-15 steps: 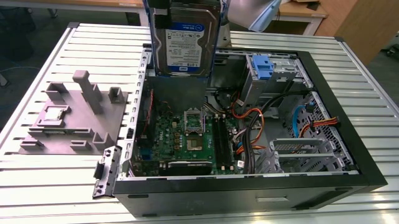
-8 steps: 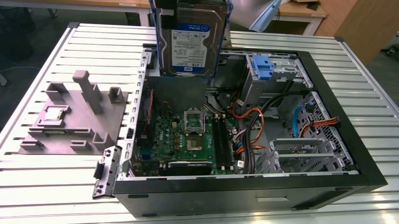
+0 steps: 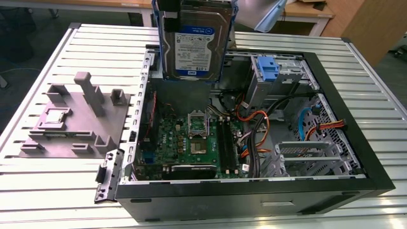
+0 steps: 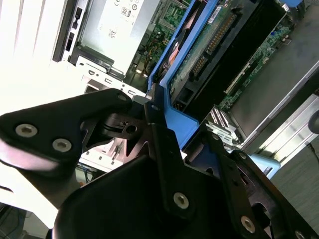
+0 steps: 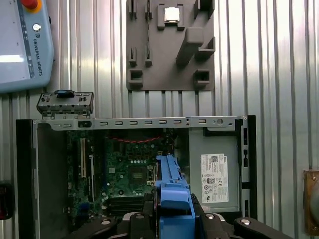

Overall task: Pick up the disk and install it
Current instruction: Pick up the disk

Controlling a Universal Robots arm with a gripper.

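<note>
I have the gripper [image 5: 172,224] pinching the disk [image 3: 195,40] by its blue carrier, the drive held upright below the hand, over the open computer case [image 3: 254,198]. The exterior view gives me its labelled face. The first wrist view gives the carrier edge-on, with the motherboard [image 5: 124,169] beneath the hand and the grey power supply box [image 5: 197,149] just beside. The disk's lower edge is apart from the board, and the case walls stand wide around it
</note>
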